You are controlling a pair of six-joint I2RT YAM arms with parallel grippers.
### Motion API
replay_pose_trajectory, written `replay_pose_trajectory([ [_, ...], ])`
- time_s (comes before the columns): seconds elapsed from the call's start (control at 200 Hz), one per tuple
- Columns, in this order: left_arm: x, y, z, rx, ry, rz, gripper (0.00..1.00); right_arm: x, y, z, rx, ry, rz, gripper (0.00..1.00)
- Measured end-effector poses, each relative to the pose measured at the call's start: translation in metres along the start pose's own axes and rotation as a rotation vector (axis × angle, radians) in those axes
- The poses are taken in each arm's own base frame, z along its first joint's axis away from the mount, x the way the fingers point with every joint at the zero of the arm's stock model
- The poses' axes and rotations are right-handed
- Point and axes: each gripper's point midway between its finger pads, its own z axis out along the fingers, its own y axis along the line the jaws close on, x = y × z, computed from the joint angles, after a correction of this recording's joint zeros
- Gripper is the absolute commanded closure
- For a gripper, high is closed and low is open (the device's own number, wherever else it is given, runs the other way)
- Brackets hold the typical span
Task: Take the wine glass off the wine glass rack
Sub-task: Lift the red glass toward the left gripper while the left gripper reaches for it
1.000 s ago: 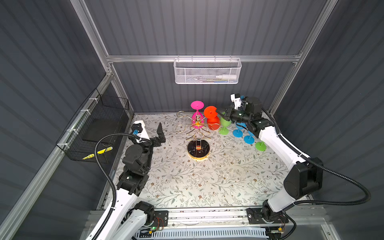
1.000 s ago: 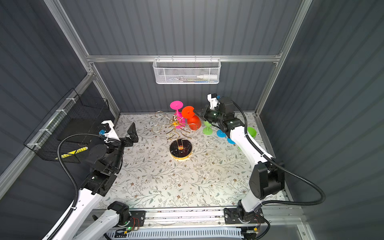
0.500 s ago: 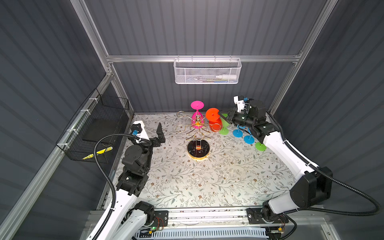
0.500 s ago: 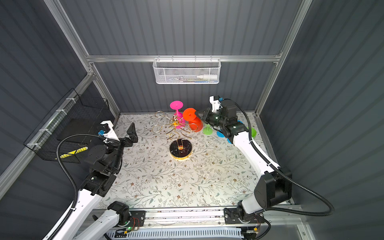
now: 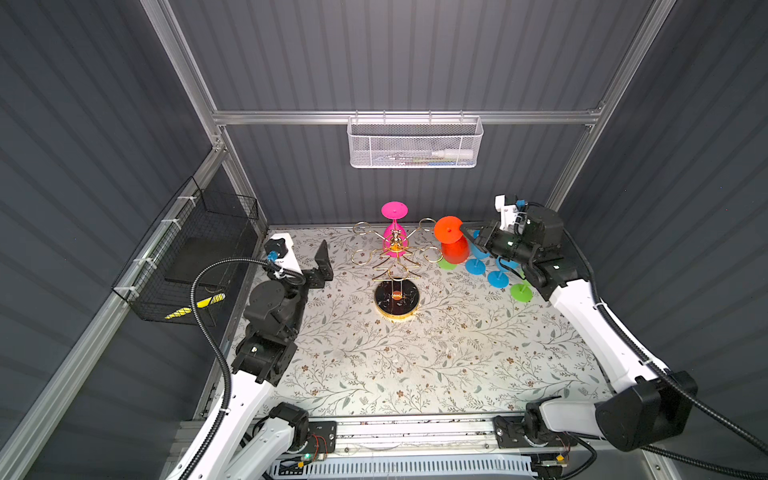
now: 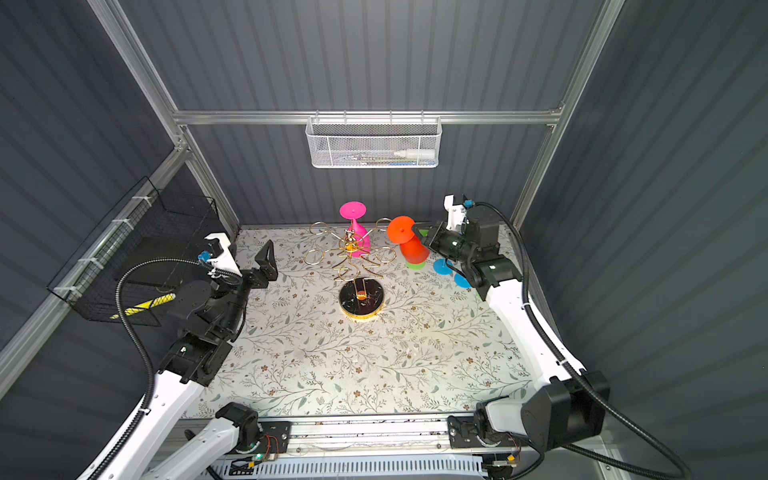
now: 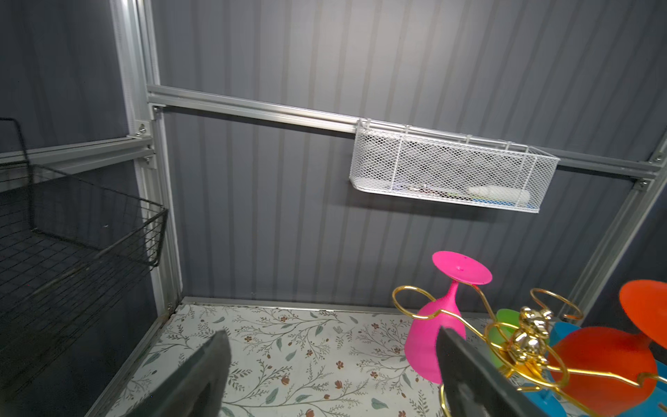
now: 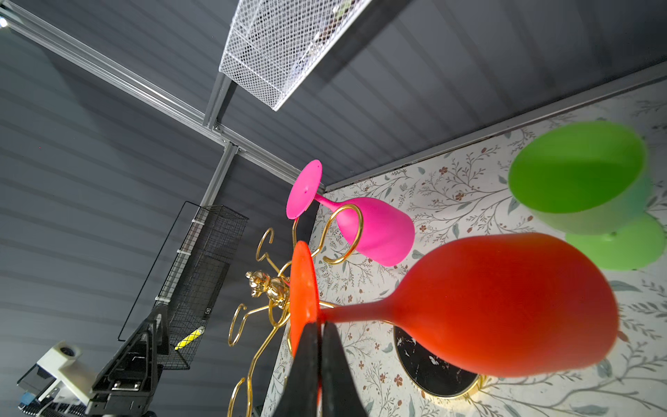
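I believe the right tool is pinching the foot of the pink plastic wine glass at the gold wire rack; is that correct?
Not quite: the right wrist view shows the right tool pinching the foot of the orange-red plastic wine glass. The pink plastic wine glass hangs untouched on the gold wire rack.

Pink wine glass (image 7: 426, 335) hangs inverted on gold rack (image 7: 528, 339).

The left wrist view cuts off the orange wine glass (image 7: 606, 353) (the right arm (image 5: 582, 307) hides some blue glasses (image 5: 498, 279)).
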Motion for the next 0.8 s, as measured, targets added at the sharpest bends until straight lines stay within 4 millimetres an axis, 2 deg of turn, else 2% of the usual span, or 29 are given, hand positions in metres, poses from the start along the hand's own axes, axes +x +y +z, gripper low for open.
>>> replay_pose_trajectory([
  [0.155, -0.016, -0.026, 0.014, 0.116, 0.043, -0.039, 0.20, -0.009, 0.012, -0.026, 0.020, -0.033, -0.079, 1.00],
  [0.395, -0.035, -0.082, 0.030, 0.390, 0.108, -0.100, 0.28, -0.020, 0.048, -0.052, -0.017, -0.058, -0.200, 1.00],
  [0.645, -0.016, -0.144, 0.034, 0.748, 0.247, -0.190, 0.31, -0.012, 0.076, -0.061, -0.101, -0.008, -0.283, 1.00],
  [0.8, -0.010, -0.168, 0.034, 0.918, 0.293, -0.253, 0.31, -0.004, 0.099, -0.064, -0.175, 0.026, -0.330, 1.00],
])
